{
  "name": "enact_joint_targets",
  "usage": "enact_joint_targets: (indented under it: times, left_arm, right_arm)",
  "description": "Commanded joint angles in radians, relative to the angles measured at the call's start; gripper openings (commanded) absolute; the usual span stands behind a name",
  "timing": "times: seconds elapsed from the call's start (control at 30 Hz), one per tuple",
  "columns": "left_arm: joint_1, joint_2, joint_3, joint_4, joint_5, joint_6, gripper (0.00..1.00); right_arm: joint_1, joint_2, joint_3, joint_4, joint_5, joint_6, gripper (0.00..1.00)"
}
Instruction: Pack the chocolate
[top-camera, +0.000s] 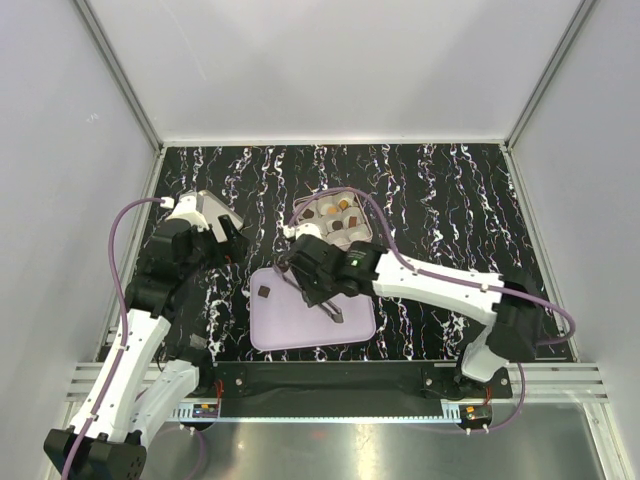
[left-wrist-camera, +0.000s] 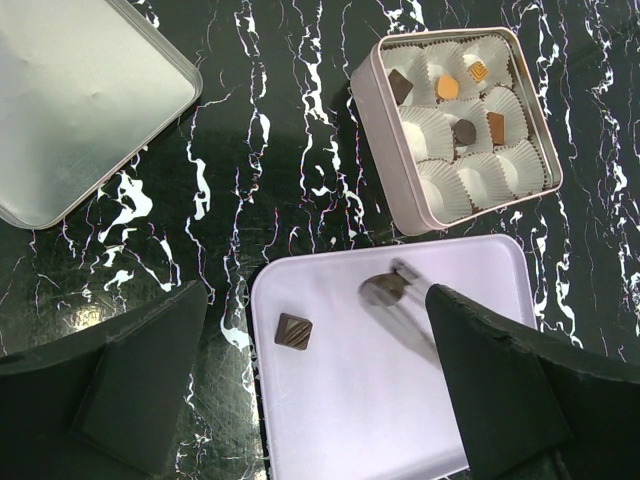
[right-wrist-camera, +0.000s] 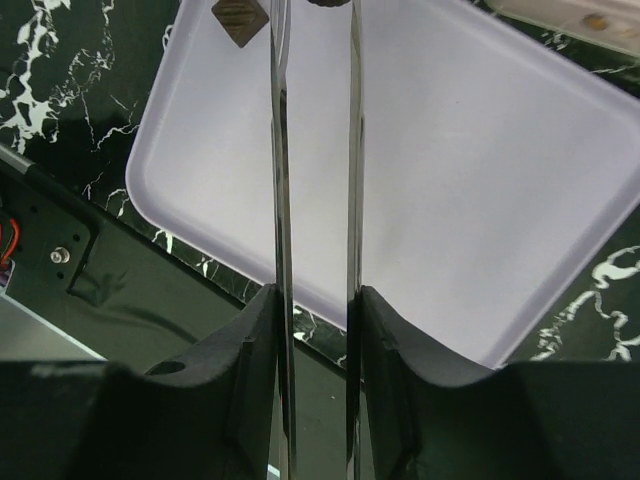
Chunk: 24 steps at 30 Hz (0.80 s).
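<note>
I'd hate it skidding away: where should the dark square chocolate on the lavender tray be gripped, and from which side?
Pinch the dark square chocolate across two opposite straight edges, coming straight down from above. It lies flat and low on the tray, bare tray all round, turned askew to its rim, so I'd rotate the tweezers to match.

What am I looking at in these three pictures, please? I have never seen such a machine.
Two robot arms stand at a table's edge. One picture is taken from above; the other two come from cameras on each wrist. On the dark marbled table lie a lavender tray, a square tin with paper cups holding five chocolates, and a lid. One dark chocolate lies on the tray. The right gripper clamps long tweezers, whose tips meet a second dark piece over the tray. The left gripper is open and holds nothing.
</note>
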Motion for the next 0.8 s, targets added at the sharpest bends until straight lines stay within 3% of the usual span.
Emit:
enact_joint_targets:
  times: [0.0,0.4,0.77]
  left_arm:
    - [0.006,0.005,0.027,0.038,0.014,-0.006,0.99]
    - [0.006,0.008,0.026,0.038,0.014,-0.004,0.99]
    - [0.006,0.013,0.024,0.039,0.027,-0.006,0.99]
  right_arm:
    - [0.0,-0.097,0.072,-0.05,0.081,-0.04,0.27]
    - [-0.26,-0.111,0.077,-0.03,0.081,-0.21,0.27]
    - [-0.316,0.016,0.106,0.062,0.031,-0.251,0.31]
